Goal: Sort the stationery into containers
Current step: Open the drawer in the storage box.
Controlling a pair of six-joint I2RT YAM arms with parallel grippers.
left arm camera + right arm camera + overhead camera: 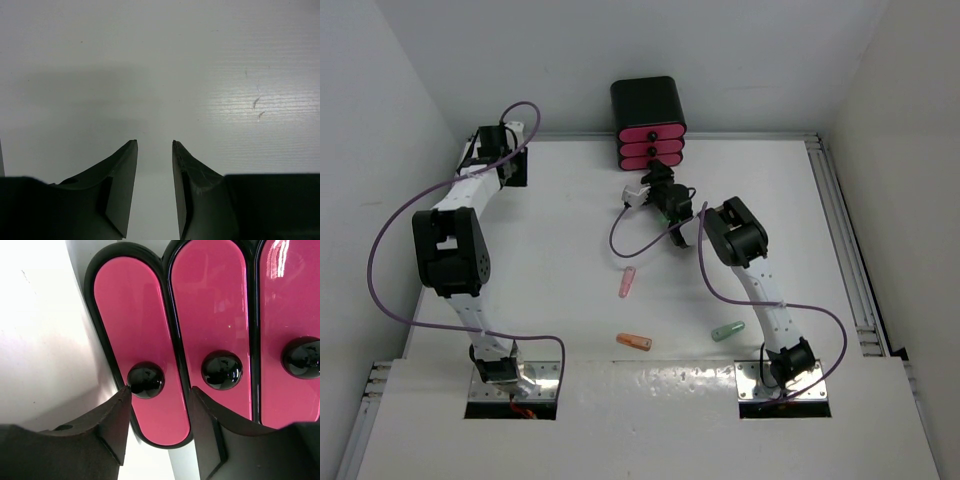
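The right gripper (pixel 160 390), open and empty, straddles the bottom drawer (pixel 135 315) knob (pixel 145 380) off-centre at the far side, so it should centre, then clamp and pull straight; the pink stick (pixel 627 282), orange stick (pixel 634 341) and green stick (pixel 727 331) lie nearer, while the left gripper (pixel 154 142) hangs part-open, empty.

Black box (pixel 648 105) with 3 shut pink drawers (pixel 650 146) stands at far edge, centre. Pink stick (pixel 627 282), orange stick (pixel 634 341) and green stick (pixel 727 331) lie flat, apart, between centre and near edge

Drawer knob (pixel 145 380) at right claw's (pixel 160 389) tips, open table (pixel 150 60) before left claw (pixel 155 143)
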